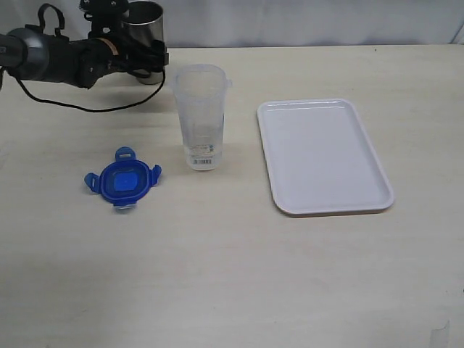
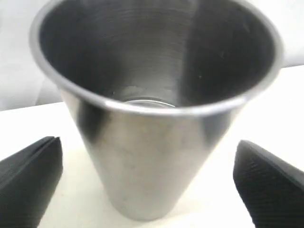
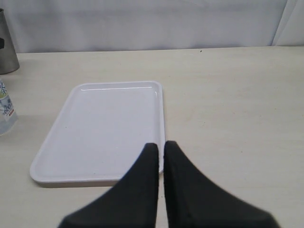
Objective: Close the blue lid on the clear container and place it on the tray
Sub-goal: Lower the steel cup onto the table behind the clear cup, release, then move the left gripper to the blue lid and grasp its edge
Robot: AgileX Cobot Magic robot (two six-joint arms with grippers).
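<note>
Nothing is done yet: the round blue plastic lid [image 1: 123, 181] is left off the tall clear plastic container [image 1: 200, 116], the flat white tray [image 1: 326, 156] is unused, the left gripper [image 2: 149, 183] is spread apart, and the right gripper [image 3: 161, 148] is closed on nothing.

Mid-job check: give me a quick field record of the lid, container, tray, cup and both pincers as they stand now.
blue lid: flat on the table, off the container, to its left
clear container: upright, top open, between lid and tray
tray: bare, right of the container
steel cup: upright, back left
left pincer: open, one finger on each side of the steel cup
right pincer: shut, holding nothing, raised, short of the tray
</note>
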